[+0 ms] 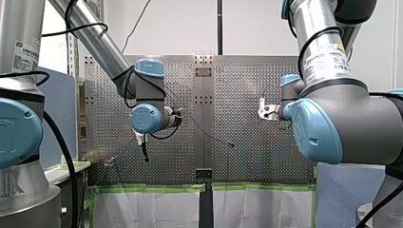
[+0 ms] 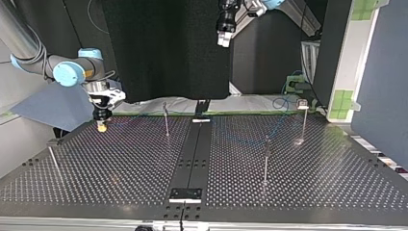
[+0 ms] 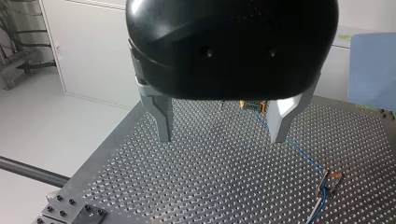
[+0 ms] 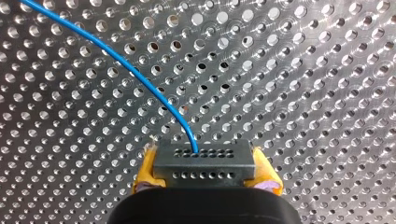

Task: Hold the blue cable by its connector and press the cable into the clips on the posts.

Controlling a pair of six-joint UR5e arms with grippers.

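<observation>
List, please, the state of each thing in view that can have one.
Right gripper, shut on the connector.
Left gripper, open, empty, raised above the table.
Connector, clamped between yellow pads.
Blue cable, plugged into the connector, curving away over the table.
Posts, upright; clips too small to tell.

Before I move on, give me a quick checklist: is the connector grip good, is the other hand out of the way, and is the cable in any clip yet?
1. Right hand shut on connector: ok, yellow pads on both sides.
2. Blue cable leaves the connector without a kink: ok.
3. Left hand open and empty: ok.
4. Left hand well above the table in the top view: ok.
5. Cable seated in the clip of any post: cannot tell.
</observation>
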